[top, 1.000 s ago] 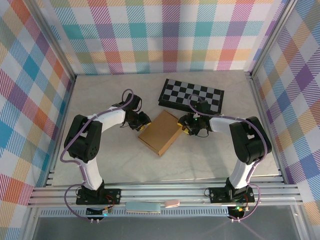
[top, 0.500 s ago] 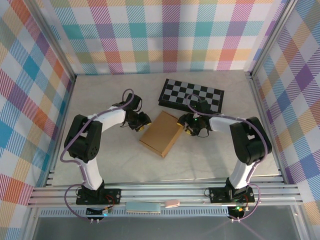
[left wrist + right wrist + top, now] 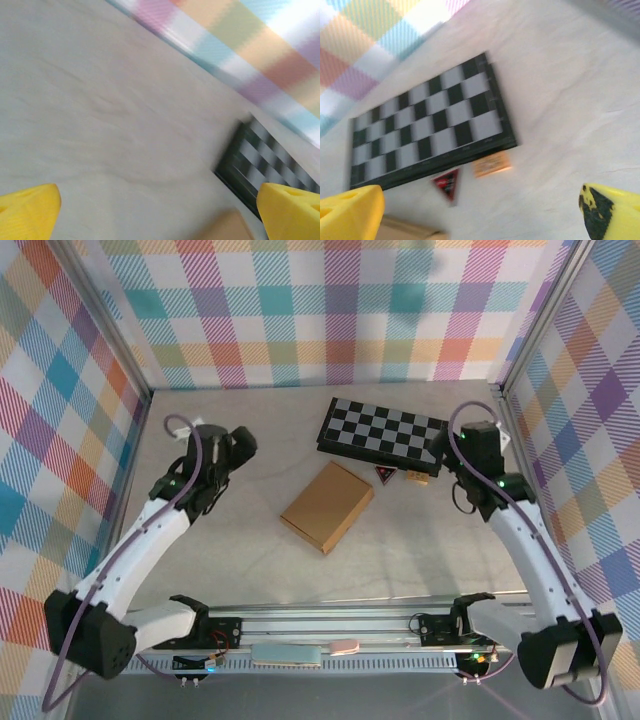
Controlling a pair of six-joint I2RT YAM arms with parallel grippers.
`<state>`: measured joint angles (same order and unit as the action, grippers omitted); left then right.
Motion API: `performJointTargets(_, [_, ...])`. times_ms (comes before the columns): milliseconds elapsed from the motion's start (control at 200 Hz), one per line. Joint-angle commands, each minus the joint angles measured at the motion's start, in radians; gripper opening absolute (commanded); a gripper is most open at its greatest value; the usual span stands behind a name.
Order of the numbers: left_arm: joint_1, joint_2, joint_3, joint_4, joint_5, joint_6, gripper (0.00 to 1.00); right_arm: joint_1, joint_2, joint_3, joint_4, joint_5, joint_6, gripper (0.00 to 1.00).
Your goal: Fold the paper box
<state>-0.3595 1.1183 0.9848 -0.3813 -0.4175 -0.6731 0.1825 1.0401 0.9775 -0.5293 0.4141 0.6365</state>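
Two hands are spread wide and hold nothing. The left hand [image 3: 159,207] shows its yellow fingers [image 3: 27,212] at opposite bottom corners of its wrist view, with bare bench [image 3: 250,570] between them. The right hand [image 3: 480,212] looks the same.

The paper box [image 3: 327,506] lies flat mid-bench as a slim brown rectangle, skewed so one corner points far-right toward the checkered board [image 3: 383,429]. Whether its tabs are tucked cannot be told.

The left hand is raised well apart from the box, off to its far left. The right hand is well apart to its far right, past the right end of the board. A small triangular piece [image 3: 384,473] and an orange tag [image 3: 416,477] lie between the box and the right hand, just near of the board. Each wrist view catches only a brown corner of the box at its lower edge.

The box is likely light, thin cardboard, stiff across its panels but quick to crease or dent under a hard pinch. Its smooth face would probably slide on the bench when pushed. Lying flat, it offers little to pinch from above. An edge or corner is the better hold, with one hand pinning it while the other works a flap.
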Motion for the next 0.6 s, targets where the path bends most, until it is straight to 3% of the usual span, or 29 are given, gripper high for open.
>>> performJointTargets(0, [-0.004, -0.023, -0.159, 0.151, -0.328, 0.287, 1.00, -0.024, -0.040, -0.245, 0.212, 0.144, -0.336, 0.99])
performJointTargets(170, [0.019, 0.002, -0.378, 0.401, -0.262, 0.521, 1.00, -0.026, -0.017, -0.481, 0.514, 0.074, -0.425, 0.99])
performJointTargets(305, [0.057, 0.050, -0.485, 0.610, -0.171, 0.591, 1.00, -0.041, 0.087, -0.601, 0.805, -0.005, -0.457, 0.99])
performJointTargets(495, [0.199, 0.218, -0.567, 0.914, 0.022, 0.553, 1.00, -0.097, 0.248, -0.580, 1.059, -0.208, -0.526, 0.99])
performJointTargets(595, [0.227, 0.268, -0.536, 0.939, 0.073, 0.594, 1.00, -0.140, 0.328, -0.531, 1.089, -0.275, -0.549, 0.99])
